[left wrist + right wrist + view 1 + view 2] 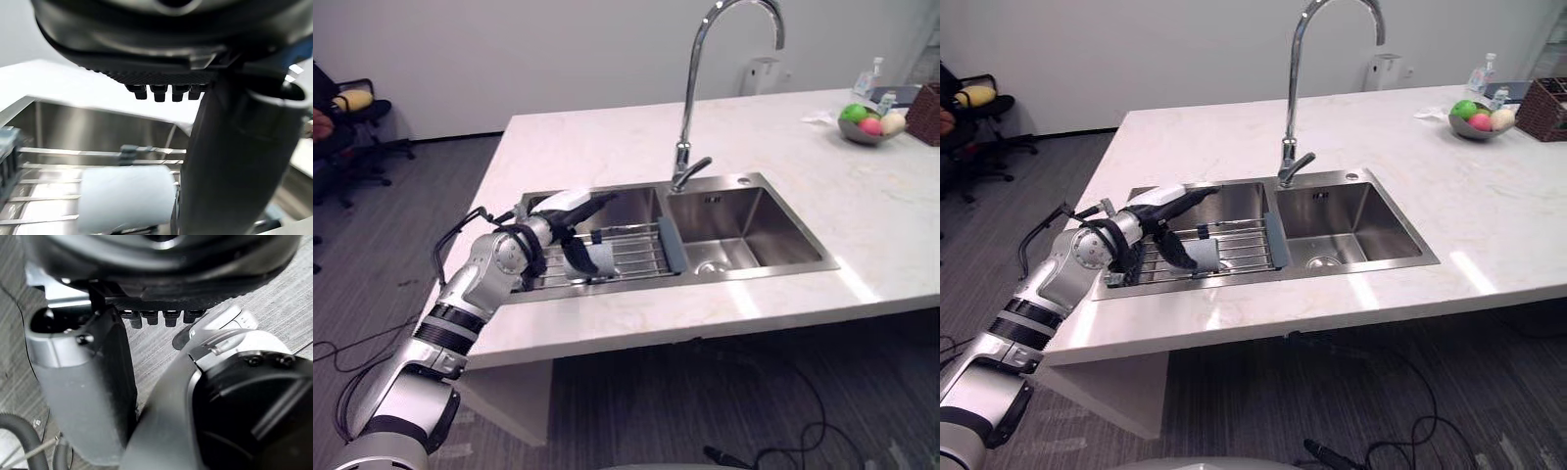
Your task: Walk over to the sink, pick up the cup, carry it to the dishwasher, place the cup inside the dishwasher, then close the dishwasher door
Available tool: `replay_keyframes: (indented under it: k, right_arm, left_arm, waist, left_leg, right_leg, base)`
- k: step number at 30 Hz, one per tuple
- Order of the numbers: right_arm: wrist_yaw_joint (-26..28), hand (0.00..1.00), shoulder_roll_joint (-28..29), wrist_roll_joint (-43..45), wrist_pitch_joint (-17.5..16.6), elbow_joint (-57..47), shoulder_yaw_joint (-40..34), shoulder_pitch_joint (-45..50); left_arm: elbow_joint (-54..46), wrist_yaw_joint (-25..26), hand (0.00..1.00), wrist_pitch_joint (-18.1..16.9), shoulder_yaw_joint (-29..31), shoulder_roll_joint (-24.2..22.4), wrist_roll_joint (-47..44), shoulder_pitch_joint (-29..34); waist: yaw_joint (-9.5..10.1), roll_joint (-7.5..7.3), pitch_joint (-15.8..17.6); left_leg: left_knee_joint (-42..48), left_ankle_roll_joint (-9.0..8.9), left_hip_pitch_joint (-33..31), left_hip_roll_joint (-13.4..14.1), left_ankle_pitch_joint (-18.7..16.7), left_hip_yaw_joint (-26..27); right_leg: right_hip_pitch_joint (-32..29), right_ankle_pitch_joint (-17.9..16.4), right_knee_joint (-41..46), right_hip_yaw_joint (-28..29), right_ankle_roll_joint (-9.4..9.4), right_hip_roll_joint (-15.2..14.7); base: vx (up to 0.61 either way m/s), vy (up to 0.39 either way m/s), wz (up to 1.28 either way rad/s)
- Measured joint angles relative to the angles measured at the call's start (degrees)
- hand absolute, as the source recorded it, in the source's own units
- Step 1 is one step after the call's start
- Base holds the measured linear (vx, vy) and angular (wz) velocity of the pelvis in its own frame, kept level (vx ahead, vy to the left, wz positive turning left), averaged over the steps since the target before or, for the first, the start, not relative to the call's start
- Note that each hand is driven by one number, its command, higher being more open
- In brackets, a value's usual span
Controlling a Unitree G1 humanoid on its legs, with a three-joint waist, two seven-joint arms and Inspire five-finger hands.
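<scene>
— Head view: what's hidden?
— My dark left hand covers part of the pale grey cup, which lies sideways along the wire rack in the steel sink, left basin.
— Wrist views?
— Left: fingers straight above the cup, thumb beside it, gripping nothing; I can't make out the mouth end. Right hand: relaxed, empty.

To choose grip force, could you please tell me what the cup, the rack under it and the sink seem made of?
Cup: pale, matte and opaque, probably plastic or ceramic; I cannot tell which. Rack: thin shiny metal bars, with a grey end piece that looks plastic. Sink: likely brushed stainless steel, judging by its soft grey sheen.
</scene>
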Motion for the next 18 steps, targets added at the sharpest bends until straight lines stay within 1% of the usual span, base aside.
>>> replay_keyframes:
  k: [5,11,18]
  right_arm:
    - [0.0,1.00,0.0,-0.2,0.0,-0.1,0.1,-0.3]
    - [0.0,1.00,-0.1,-0.2,0.1,-0.2,0.3,-0.5]
    - [0.2,1.00,-0.6,-1.0,0.5,-0.2,1.2,-1.3]
  left_arm:
    - [2.3,0.1,1.00,0.5,-0.9,-0.3,1.1,0.1]
    - [4.4,2.1,1.00,0.5,-0.8,-1.4,2.2,0.5]
    - [5.1,1.5,1.00,0.4,0.4,-1.7,2.2,0.5]
  waist:
    - [-0.28,-0.03,0.5]
    - [-0.81,-0.04,0.6]
    - [-0.97,-0.01,0.6]
  left_leg:
    - [-0.2,-0.13,0.1,0.0,-0.1,0.0]
    - [-0.1,-0.19,0.1,0.0,-0.1,0.0]
    - [-0.3,-0.19,0.1,0.0,-0.1,0.2]
  right_leg:
    - [-0.1,0.0,0.0,0.0,-0.01,0.0]
    - [-0.1,0.0,-0.2,0.0,-0.02,0.0]
    - [-0.3,0.0,-0.3,0.1,0.00,0.0]
  base:
    - [0.00,-0.014,-0.02]
    - [-0.06,-0.045,-0.01]
    - [-0.01,-0.014,-0.01]
